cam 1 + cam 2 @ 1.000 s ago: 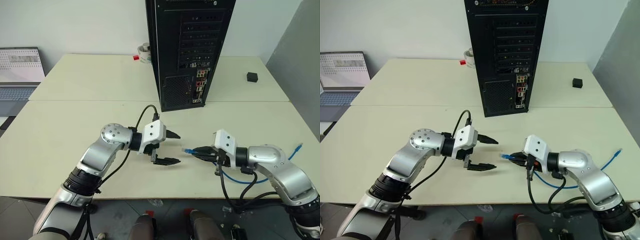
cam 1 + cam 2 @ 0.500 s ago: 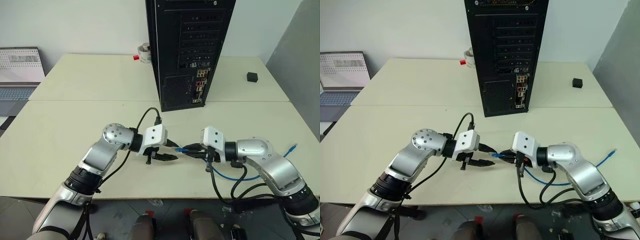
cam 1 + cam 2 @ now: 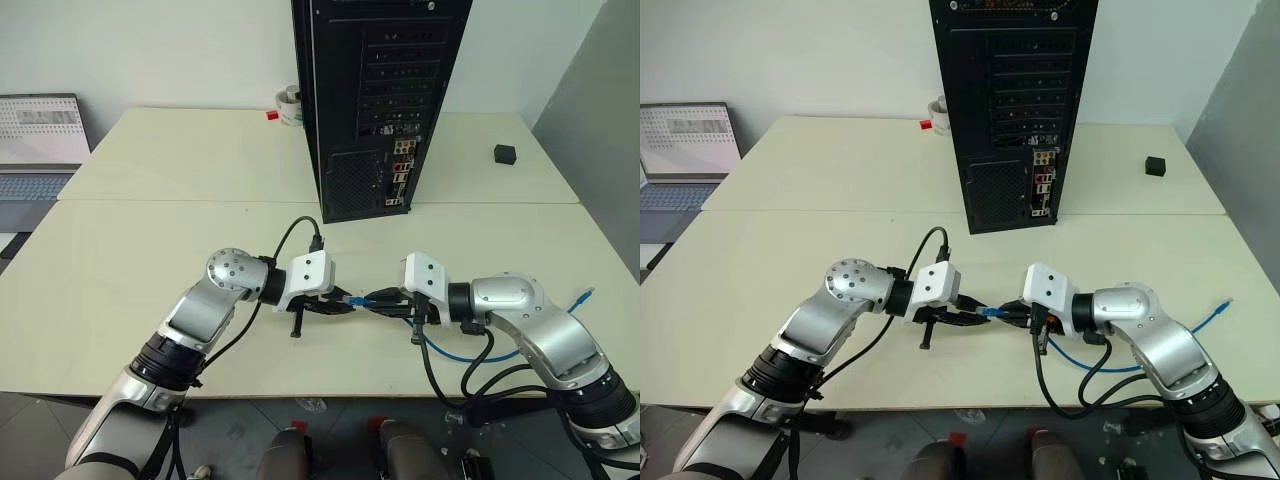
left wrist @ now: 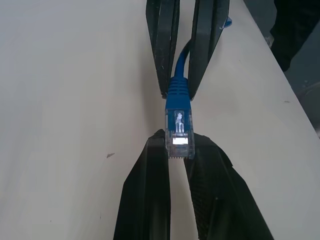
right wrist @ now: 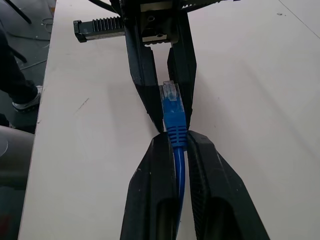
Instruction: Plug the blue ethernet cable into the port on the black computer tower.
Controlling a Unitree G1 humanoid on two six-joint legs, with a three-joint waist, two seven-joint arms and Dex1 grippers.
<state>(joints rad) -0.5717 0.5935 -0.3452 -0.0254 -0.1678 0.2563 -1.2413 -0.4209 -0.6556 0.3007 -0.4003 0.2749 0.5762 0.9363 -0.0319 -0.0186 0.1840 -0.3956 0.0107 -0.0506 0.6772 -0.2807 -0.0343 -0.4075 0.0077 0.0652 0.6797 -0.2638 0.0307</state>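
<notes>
Both pincers meet tip to tip over the pale surface. The right pincer is clamped on the thin bright blue ethernet cable behind its clear plug; the left pincer is closed on the plug's tip. The tall black metal computer tower stands well beyond them.

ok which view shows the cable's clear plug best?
Left wrist view: the clear plastic plug on the thin blue ethernet cable faces the camera, contacts visible, between both grippers' fingers. Right wrist view shows its back; the eye views show a blue speck.
</notes>
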